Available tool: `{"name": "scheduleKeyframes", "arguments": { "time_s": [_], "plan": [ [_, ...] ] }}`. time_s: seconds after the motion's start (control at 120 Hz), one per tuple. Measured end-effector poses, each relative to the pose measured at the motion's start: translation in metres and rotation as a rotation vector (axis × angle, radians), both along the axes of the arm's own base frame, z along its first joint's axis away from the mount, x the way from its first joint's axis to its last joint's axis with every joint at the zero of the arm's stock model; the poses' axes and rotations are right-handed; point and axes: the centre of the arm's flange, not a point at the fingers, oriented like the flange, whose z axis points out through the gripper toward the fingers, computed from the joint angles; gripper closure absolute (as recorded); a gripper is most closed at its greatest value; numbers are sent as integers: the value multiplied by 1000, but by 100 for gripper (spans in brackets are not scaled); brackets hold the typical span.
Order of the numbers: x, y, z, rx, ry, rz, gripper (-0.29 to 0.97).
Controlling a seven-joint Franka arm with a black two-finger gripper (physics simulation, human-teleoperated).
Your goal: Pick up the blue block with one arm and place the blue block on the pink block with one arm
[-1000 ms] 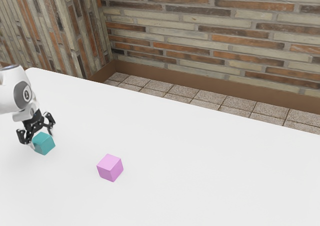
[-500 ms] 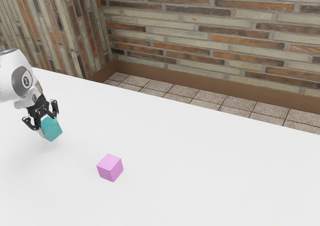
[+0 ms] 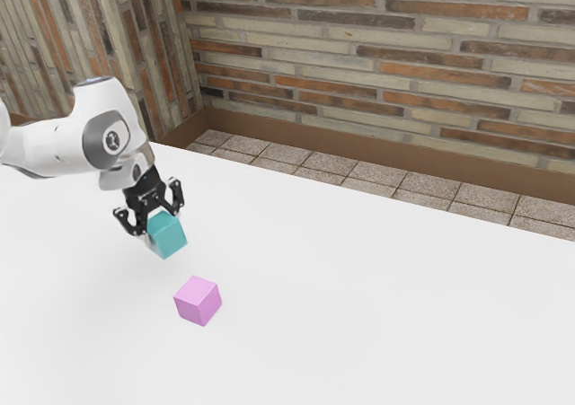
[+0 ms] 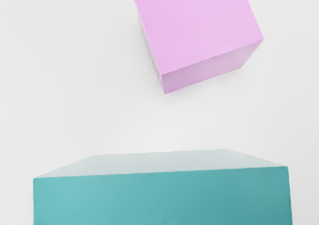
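Carrying the blue block (image 3: pixel 167 235) toward the pink block (image 3: pixel 197 299): lift done, transport in hand, placing not yet begun. Claw (image 3: pixel 154 221) clenched on the blue block, one black finger on each of two opposite sides, spread only to the block's width; touches nothing else. Blue block hangs clear of the white table (image 3: pixel 377 333), higher than the pink block and off toward the exterior view's left of it, slightly tilted. Pink block sits alone on the table, untouched. Wrist view: blue block (image 4: pixel 164 195) just under the hand, pink block (image 4: pixel 194 33) beyond it with bare table between, so not yet overhead. Next move, by my reckoning: carry across until directly above the pink block, square the edges, lower until faces meet, then let go. An off-centre set-down could tip it off.
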Motion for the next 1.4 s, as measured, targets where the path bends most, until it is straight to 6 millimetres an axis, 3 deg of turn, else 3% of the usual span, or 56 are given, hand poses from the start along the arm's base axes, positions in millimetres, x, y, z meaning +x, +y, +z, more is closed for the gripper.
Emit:
{"name": "scheduleKeyframes", "arguments": {
  "time_s": [0.167, 0.483, 0.625, 0.875, 1.1, 1.4],
  "plan": [
    [-6, -31, 9, -7, 10, 38, 31],
    [-4, -69, -8, -85, 51, 155, 31],
    [-30, -83, -9, -62, 52, 220, 31],
    [-60, -89, -9, -28, 41, 336, 31],
    [-60, -98, -25, -25, 61, 397, 31],
    [-57, -109, -23, 14, 47, 402, 8]
  ]
}}
